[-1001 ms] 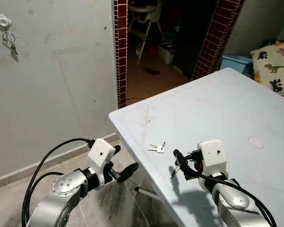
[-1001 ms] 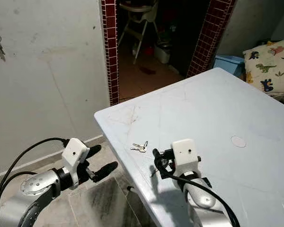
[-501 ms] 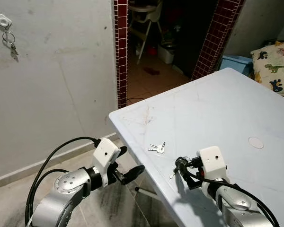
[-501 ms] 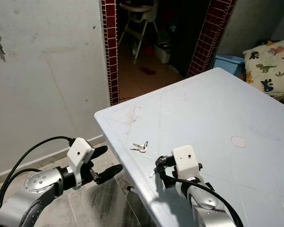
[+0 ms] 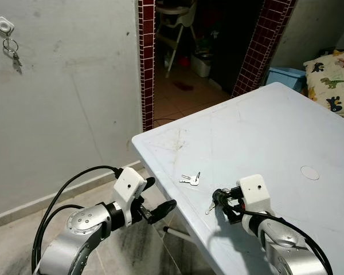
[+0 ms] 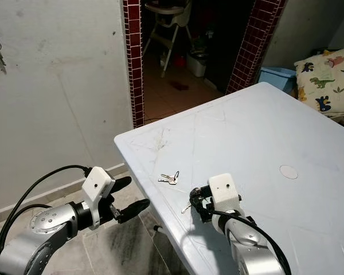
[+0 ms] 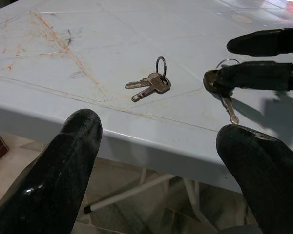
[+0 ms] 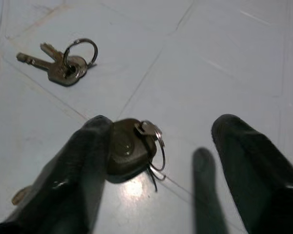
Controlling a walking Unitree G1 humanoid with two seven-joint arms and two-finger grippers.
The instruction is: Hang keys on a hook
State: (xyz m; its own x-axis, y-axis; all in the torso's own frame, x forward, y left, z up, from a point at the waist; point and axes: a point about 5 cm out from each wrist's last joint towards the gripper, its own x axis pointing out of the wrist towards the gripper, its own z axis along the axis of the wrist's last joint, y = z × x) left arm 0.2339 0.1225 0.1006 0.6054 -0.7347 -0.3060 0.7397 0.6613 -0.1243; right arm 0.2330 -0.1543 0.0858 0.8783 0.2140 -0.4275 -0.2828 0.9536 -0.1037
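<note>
Right end effector spread wide around fob keys, near table edge.

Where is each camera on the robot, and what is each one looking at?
Left eye and right eye views: on the head, looking forward and down at the white table, both silver arms, a wall hook with keys.
Left wrist view: on the left arm, beside the table's edge, looking along the open left pincer at the loose keys.
Right wrist view: on the right arm, above the tabletop, looking along the open right pincer at a dark-fobbed key bunch.
Shared: every view shows the loose keys.
</note>
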